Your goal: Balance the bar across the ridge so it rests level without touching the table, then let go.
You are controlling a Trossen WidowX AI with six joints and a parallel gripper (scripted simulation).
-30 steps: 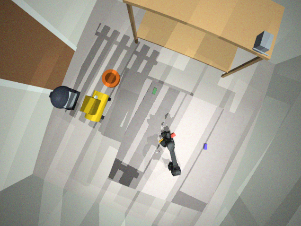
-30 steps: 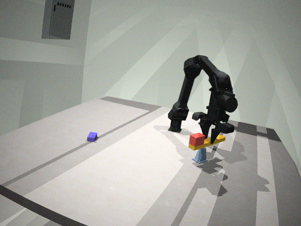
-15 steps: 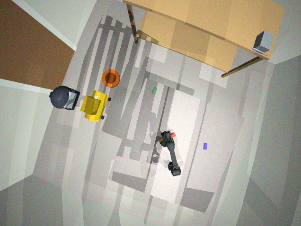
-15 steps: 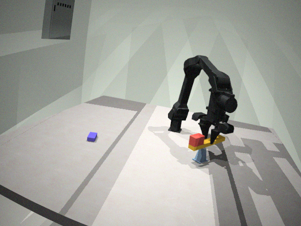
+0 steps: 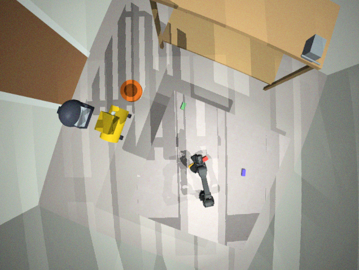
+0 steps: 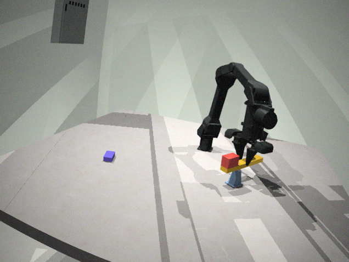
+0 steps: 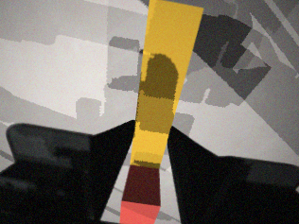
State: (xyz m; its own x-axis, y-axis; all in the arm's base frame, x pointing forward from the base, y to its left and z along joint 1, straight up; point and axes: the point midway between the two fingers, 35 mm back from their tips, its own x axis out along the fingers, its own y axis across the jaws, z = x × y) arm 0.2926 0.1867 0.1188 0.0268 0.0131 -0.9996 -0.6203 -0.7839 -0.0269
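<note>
Yellow bar: we have it just above or on the ridge, clear of the table, the bar [image 5: 191,165] [image 6: 255,160] [image 7: 172,32] running out from the red block [image 5: 205,159] [image 6: 230,160] [image 7: 138,213] that sits at one end.
Black claw: our claw [image 5: 198,159] [image 6: 245,161] [image 7: 151,127] is pinching the bar across its sides, between the block and the bare end.
Blue ridge: the ridge [image 6: 235,178] stands on the table [image 6: 127,203] under the bar, nearer the block's end than the other; we cannot tell whether the two touch.
Step in hand: we judge this to be the setting-down, with the release not yet done.
Next move: we should check contact and level, shift the bar along if the block's weight calls for it, then spread the claw slowly and evenly.
Risk: let go off balance, and we would likely see the heavier end dip.
Purple block: farther off, the purple block [image 5: 243,172] [image 6: 108,156] lies well apart on the table, and we can leave it alone.
</note>
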